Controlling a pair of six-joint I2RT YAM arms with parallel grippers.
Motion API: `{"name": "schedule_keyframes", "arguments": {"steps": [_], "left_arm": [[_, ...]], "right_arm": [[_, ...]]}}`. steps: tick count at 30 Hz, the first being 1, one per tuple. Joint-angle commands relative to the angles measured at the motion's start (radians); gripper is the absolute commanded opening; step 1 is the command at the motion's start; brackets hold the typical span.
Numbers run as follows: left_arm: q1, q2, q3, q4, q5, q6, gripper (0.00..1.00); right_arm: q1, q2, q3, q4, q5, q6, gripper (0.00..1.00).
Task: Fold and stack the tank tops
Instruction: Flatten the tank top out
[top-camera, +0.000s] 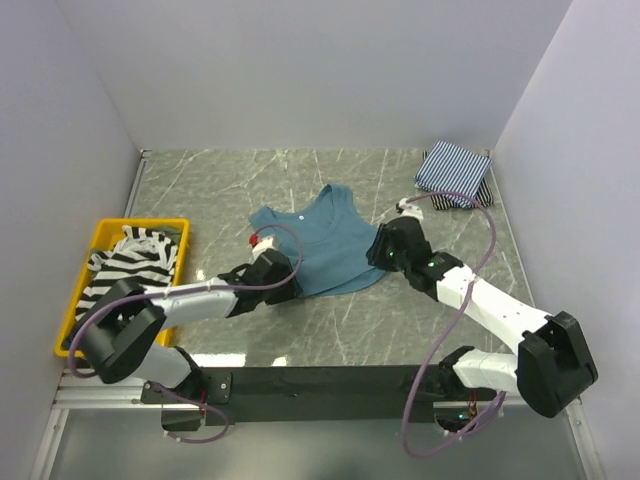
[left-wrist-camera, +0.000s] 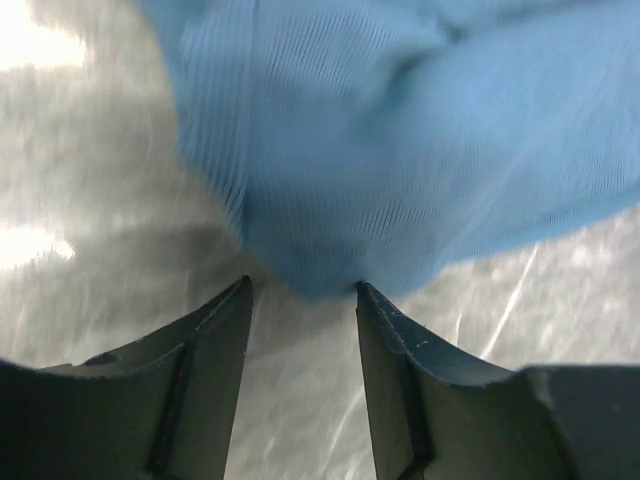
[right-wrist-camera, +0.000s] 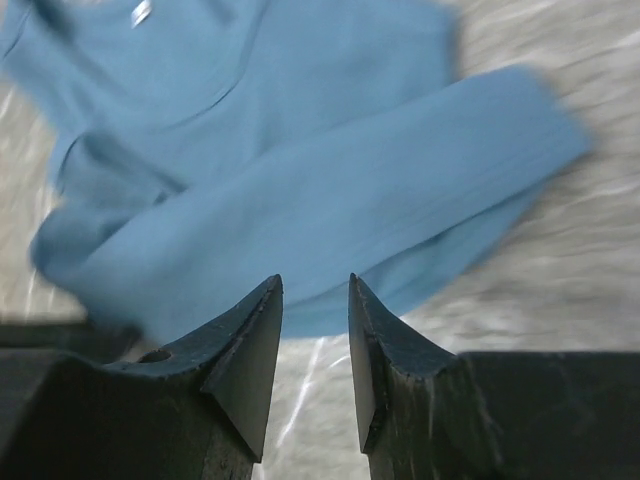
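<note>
Both my hands sit at the teal-blue tank top (top-camera: 320, 245), which lies spread on the marble counter (top-camera: 350, 322). My left hand (left-wrist-camera: 303, 290) has its fingers apart, with the top's bunched edge right at their tips and nothing clamped. My right hand (right-wrist-camera: 315, 285) stands narrowly parted and empty, the cloth just ahead. Well left of my left hand, a black-and-white striped tank top (top-camera: 130, 258) fills the yellow bin (top-camera: 150, 224). Beyond my right hand, a folded pinstriped tank top (top-camera: 455, 168) lies in the far corner.

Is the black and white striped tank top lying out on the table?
No, the striped tank top sits inside the yellow bin at the left of the top view.
</note>
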Motion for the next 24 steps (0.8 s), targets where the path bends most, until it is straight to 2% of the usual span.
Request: {"name": "schedule_keyframes", "arguments": {"steps": [1,4,6,7,8,9,11,16,19,21,24], "left_arm": [[-0.002,0.065,0.088,-0.014,-0.088,0.044,0.50],[0.003,0.079,0.144,-0.034,-0.125,0.052,0.47],[0.028,0.097,0.184,-0.045,-0.133,0.056,0.41],[0.039,0.119,0.196,-0.058,-0.130,0.061,0.36],[0.049,0.125,0.220,-0.063,-0.122,0.066,0.21],[0.061,0.129,0.228,-0.065,-0.110,0.070,0.15],[0.067,0.126,0.244,-0.057,-0.095,0.081,0.11],[0.099,0.128,0.260,-0.051,0.011,0.090,0.15],[0.134,0.131,0.253,-0.022,0.097,0.084,0.24],[0.159,0.128,0.241,-0.002,0.137,0.078,0.34],[0.190,0.125,0.228,0.050,0.207,0.069,0.37]], "right_arm": [[0.072,-0.037,-0.033,0.026,0.048,0.036,0.40],[0.137,-0.061,-0.062,0.070,0.036,0.037,0.40],[0.169,-0.064,-0.083,0.095,0.025,0.033,0.40],[0.204,-0.061,-0.089,0.118,0.025,0.031,0.40],[0.224,-0.047,-0.093,0.126,0.036,0.031,0.40],[0.244,-0.039,-0.093,0.135,0.039,0.028,0.40],[0.300,-0.009,-0.094,0.164,0.051,0.024,0.40],[0.382,0.064,-0.073,0.244,0.068,0.013,0.43],[0.433,0.152,-0.028,0.290,0.079,-0.022,0.46],[0.476,0.195,0.004,0.313,0.105,-0.042,0.49],[0.525,0.289,0.074,0.331,0.142,-0.071,0.54]]}}
